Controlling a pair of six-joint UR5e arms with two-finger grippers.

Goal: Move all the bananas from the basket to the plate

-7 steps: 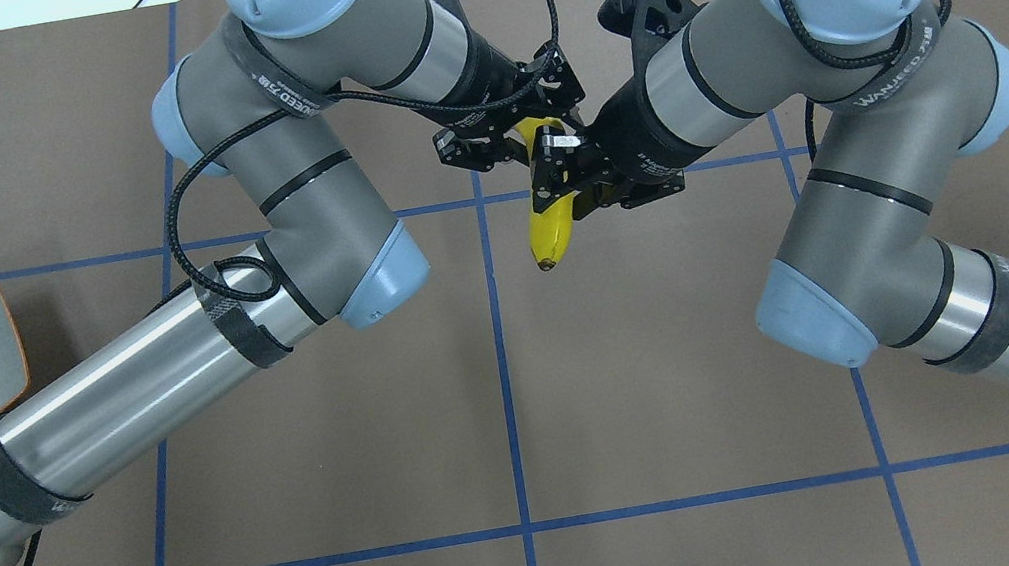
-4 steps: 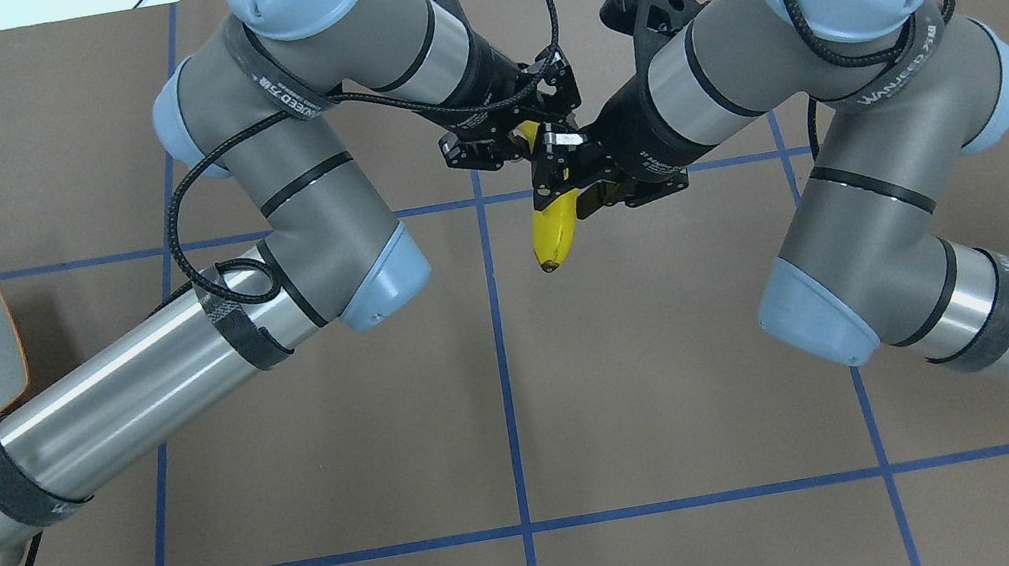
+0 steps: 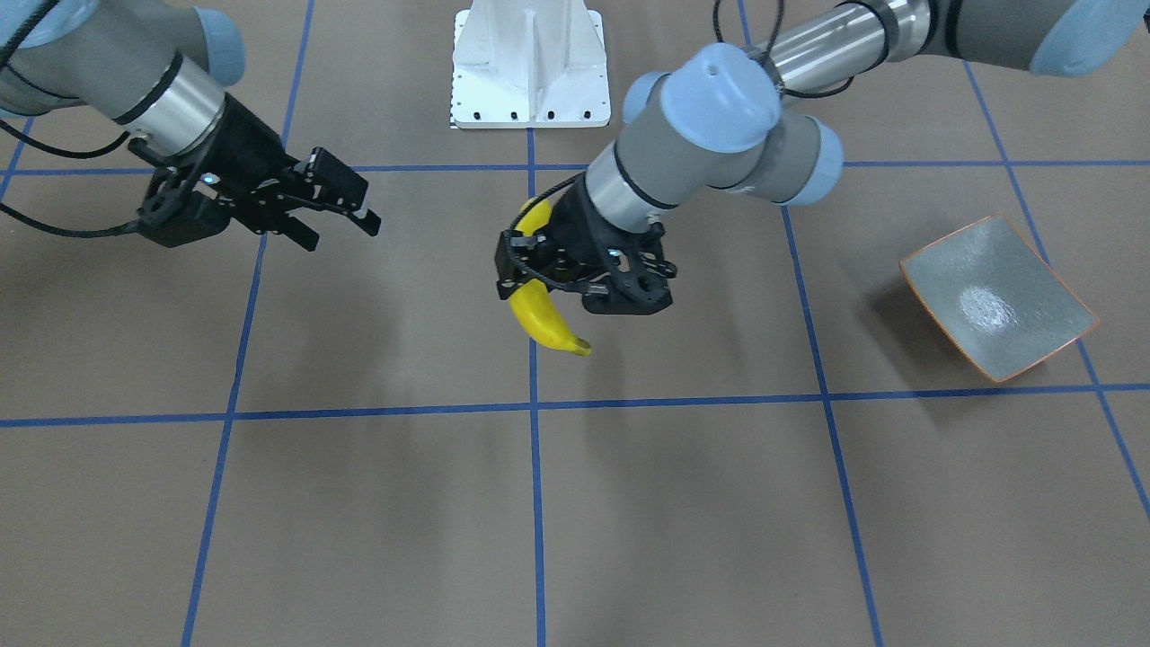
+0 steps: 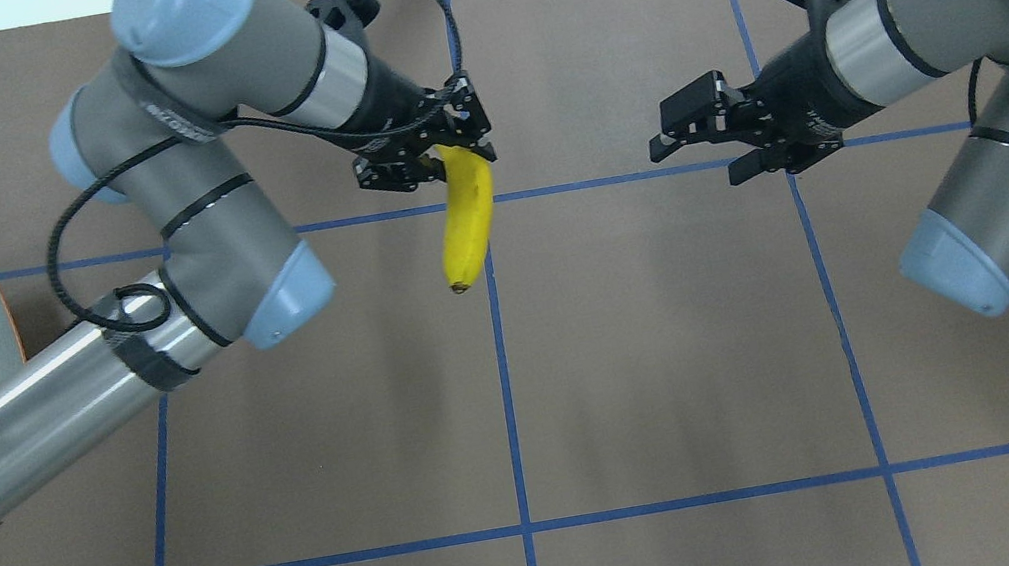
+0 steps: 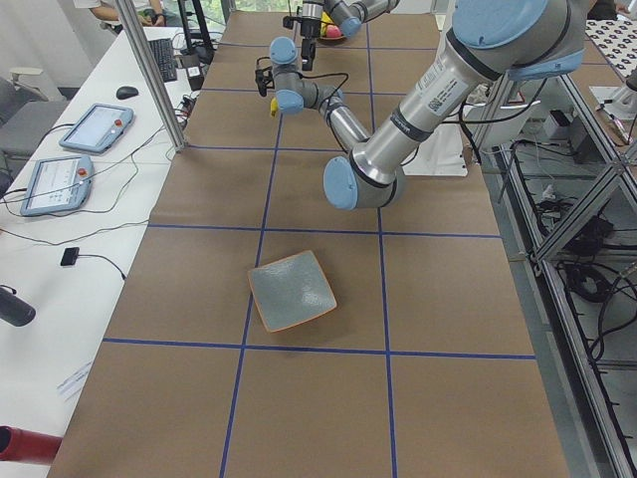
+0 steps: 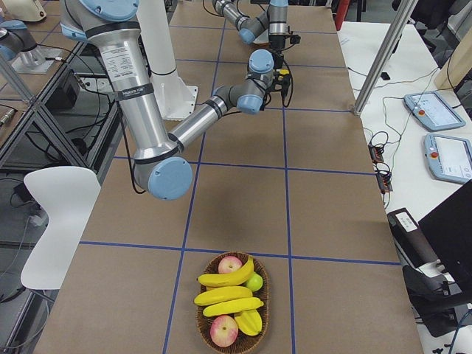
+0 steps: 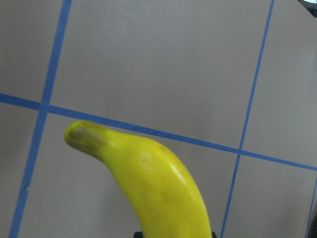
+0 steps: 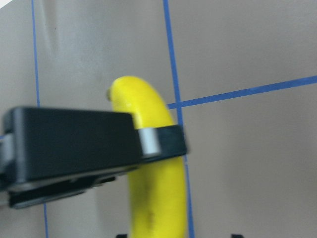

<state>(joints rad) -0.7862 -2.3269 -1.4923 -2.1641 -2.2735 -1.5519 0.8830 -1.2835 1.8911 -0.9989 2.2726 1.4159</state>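
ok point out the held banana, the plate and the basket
banana (image 4: pixel 466 218), overhead view, middle of its body
plate (image 3: pixel 997 301), front-facing view, bare glazed centre
basket (image 6: pixel 200 321), right side view, wicker wall on the view's left

Bright, even light from above leaves only soft, faint shadows on the brown surface (image 3: pixel 359 503). A white glare spot sits on the plate (image 3: pixel 1015 270). Both wrist views are soft, and the close banana (image 7: pixel 158 183) is blurred at its edges.

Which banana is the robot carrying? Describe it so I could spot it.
Start at the table's middle, where blue tape lines cross. There the left claw is shut on one banana, held in the air; the other bananas lie in a basket.
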